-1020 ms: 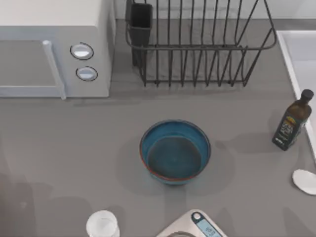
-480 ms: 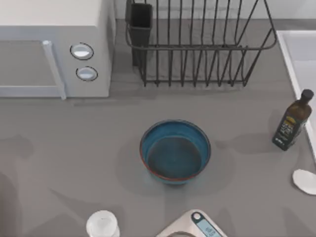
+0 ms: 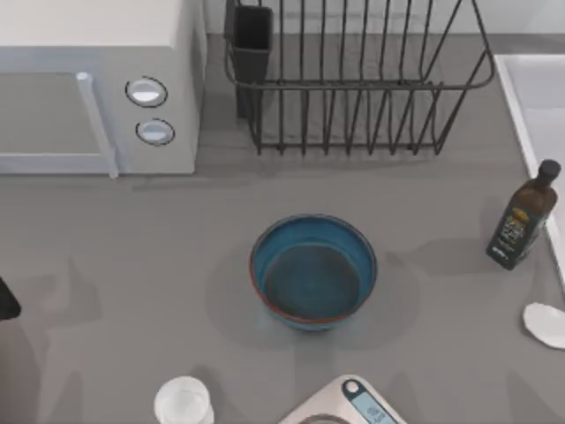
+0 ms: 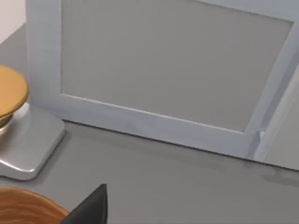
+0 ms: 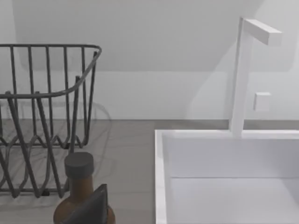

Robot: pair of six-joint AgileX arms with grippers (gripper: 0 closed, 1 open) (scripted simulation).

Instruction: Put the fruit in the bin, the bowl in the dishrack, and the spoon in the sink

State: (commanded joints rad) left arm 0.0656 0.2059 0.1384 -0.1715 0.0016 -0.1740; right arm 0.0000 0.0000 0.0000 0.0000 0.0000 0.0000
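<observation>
The blue bowl [image 3: 313,272] with its reddish-brown rim stands upright mid-table, and nothing is inside it. Behind it stands the dark wire dishrack [image 3: 353,84] [image 5: 42,116] with a black utensil cup [image 3: 252,40]. The white sink [image 3: 534,97] [image 5: 224,172] runs along the right edge. The white spoon [image 3: 545,323] lies at the right edge, in front of the sink. The fruit and the bin are out of view. A dark part of my left arm [image 3: 5,300] shows at the left edge, far from the bowl. My left gripper [image 4: 88,210] faces the microwave door. My right gripper [image 5: 88,207] hangs in front of the oil bottle.
A white microwave [image 3: 97,88] [image 4: 163,79] fills the back left. An oil bottle [image 3: 523,215] [image 5: 79,186] stands beside the sink and a faucet [image 5: 243,70] behind it. A clear glass [image 3: 184,402] and a scale [image 3: 349,405] sit at the front edge. A gold-topped stand [image 4: 18,126] and an orange ribbed object [image 4: 28,207] sit by the microwave.
A dark part of my left arm has come into the top view at its left edge, and the shadows on the left of the table have shifted. The bowl and spoon have not moved.
</observation>
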